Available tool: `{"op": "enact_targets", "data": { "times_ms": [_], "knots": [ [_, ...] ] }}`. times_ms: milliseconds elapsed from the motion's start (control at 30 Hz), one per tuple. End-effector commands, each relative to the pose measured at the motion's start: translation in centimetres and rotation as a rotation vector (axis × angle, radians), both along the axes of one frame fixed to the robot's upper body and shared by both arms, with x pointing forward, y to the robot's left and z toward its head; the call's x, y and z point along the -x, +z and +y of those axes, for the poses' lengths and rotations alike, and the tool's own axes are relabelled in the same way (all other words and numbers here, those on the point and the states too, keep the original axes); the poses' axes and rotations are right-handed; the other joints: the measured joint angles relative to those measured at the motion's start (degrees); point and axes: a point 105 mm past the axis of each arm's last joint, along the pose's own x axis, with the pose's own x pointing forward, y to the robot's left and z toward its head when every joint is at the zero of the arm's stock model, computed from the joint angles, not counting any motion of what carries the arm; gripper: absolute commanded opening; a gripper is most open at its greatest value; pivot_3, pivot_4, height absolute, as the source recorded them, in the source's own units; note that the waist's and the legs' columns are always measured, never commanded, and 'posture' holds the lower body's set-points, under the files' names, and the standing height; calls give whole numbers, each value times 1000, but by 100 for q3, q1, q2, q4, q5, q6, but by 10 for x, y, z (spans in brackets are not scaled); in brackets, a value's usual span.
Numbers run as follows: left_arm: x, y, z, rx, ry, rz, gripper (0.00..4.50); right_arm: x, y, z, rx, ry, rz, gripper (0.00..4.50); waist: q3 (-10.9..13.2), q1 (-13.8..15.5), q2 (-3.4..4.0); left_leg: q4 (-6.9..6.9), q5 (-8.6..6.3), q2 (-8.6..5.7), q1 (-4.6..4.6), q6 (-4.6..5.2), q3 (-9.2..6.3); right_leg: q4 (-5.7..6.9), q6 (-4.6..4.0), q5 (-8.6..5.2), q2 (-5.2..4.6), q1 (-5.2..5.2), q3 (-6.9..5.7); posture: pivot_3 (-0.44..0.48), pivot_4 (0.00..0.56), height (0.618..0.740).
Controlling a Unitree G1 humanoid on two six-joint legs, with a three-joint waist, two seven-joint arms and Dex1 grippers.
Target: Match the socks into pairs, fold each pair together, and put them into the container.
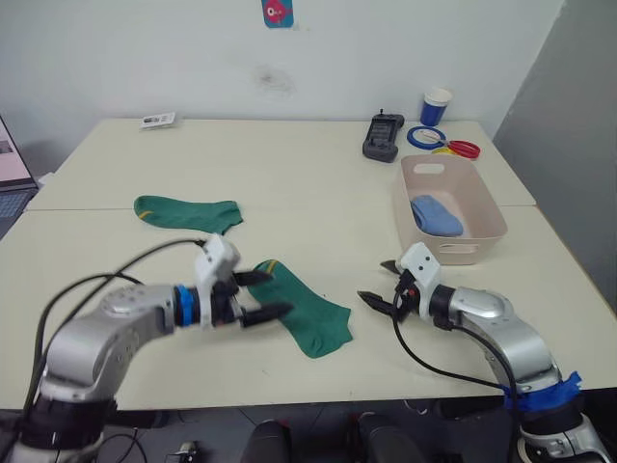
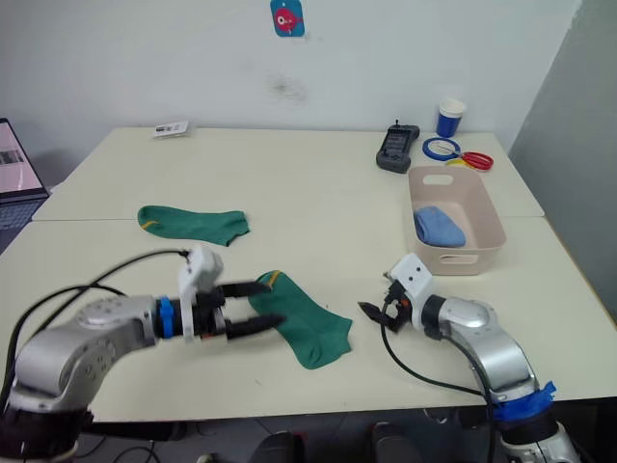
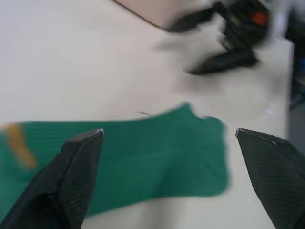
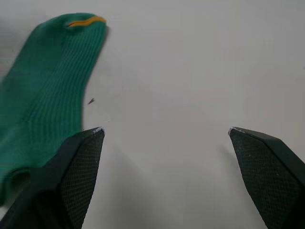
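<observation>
Two dark green socks are lying on the table (image 1: 318, 183). The near green sock (image 1: 307, 307) is stretched along a diagonal, its yellow-marked toe pointing far and left, its cuff end pointing near and right. The far green sock (image 1: 188, 211) is lying well apart from it, farther and to the left, with its long axis running left to right.

The left gripper (image 1: 268, 294) is being held with its fingers spread wide, straddling the toe end of the near sock; in the left wrist view the green fabric is seen lying between and just beyond the two fingertips. The cloth is not being touched by it. The right gripper (image 1: 378, 283) is also being held with its fingers apart, over bare table just right of the sock's cuff end, and nothing is being pinched by it.

The left arm is judged the nearer one, so the coming grasp is likely being set up at the toe, across the sock's long axis.

The pink container (image 1: 482, 198) is standing to the far right, and a light blue sock bundle (image 1: 437, 215) is lying inside it.
</observation>
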Motion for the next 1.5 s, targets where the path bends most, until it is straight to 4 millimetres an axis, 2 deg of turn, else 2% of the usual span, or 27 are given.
{"op": "enact_targets", "data": {
  "times_ms": [33, 133, 233, 367, 500, 667, 900, 933, 967, 1000, 1267, 1500],
  "knots": [
    [-27, -2, 25, -67, 104, -77, 4462, 24, 10, 7, -27, 142, 50, 4500, 0, -2, 0, 0, 0, 0, -1, 0, 2, -2, 0, 0, 2, -1, 2, 0, 150, 740],
    [-47, -13, 38, -90, 177, -77, 4462, 39, 1, 6, -1, 212, 119, 4500, 0, 4, 0, 0, 0, 0, -2, 1, 3, -3, 0, 0, 2, -1, 2, 0, 150, 740],
    [-56, -26, 44, -100, 201, -43, 4462, 48, -8, 8, 11, 239, 174, 4500, 1, -6, -2, 1, -1, 3, -3, 1, 2, -2, 0, 0, 2, -1, -1, 0, 150, 740],
    [-60, -39, 37, -100, 167, -8, 4462, 55, -20, 14, -1, 246, 252, 4500, 1, -9, -3, 1, -1, 5, -5, 1, 1, 1, 1, 0, 2, -3, -1, 0, 150, 740],
    [-54, -54, 32, -131, 128, 48, 4462, 54, -27, 25, -35, 238, 301, 4500, -5, -15, -10, 2, 0, 6, -2, 1, 1, 2, 1, 1, 2, -2, -1, 0, 150, 740],
    [-48, -60, 29, -131, 100, 68, 2938, 55, -23, 39, -113, 260, 367, 2822, -6, -9, -10, 1, 0, 10, 0, 1, -2, 6, 1, 1, 2, -1, -1, 0, 150, 740],
    [-45, -60, 31, -134, 110, 66, 709, 47, -26, 38, -97, 244, 360, 203, -6, -6, -10, 3, 0, 0, -2, 1, 4, 3, 2, 1, -1, -1, 2, 0, 150, 740],
    [-44, -60, 31, -134, 110, 65, 398, 46, -26, 36, -95, 237, 355, 0, -6, -8, -10, 2, 0, 1, -2, 1, 3, 3, 2, 1, -1, -1, 1, 0, 150, 740],
    [-41, -60, 32, -129, 113, 65, 54, 44, -26, 34, -93, 234, 352, 0, -7, -8, -10, 3, 0, 4, -1, 1, 3, 3, 2, 1, -1, -1, 1, 0, 150, 740],
    [-39, -59, 32, -119, 118, 68, 21, 43, -26, 32, -92, 232, 350, 0, -6, -11, -10, 2, 0, 5, -2, 1, 1, 3, 2, 1, -1, -1, -1, 0, 150, 740],
    [-9, -60, 35, -58, 195, 121, 21, 35, -16, 17, -106, 233, 340, 0, -6, -31, -10, 2, 0, 8, 0, 1, 3, 4, 2, 1, -16, -1, 5, 0, 150, 740],
    [33, -55, 13, 0, 282, 148, 21, 38, -12, -18, -65, 214, 365, 0, -6, -11, -11, 1, -1, 6, -3, 1, 0, 0, 2, 1, -30, 0, 1, 0, 150, 740]
  ]
}}
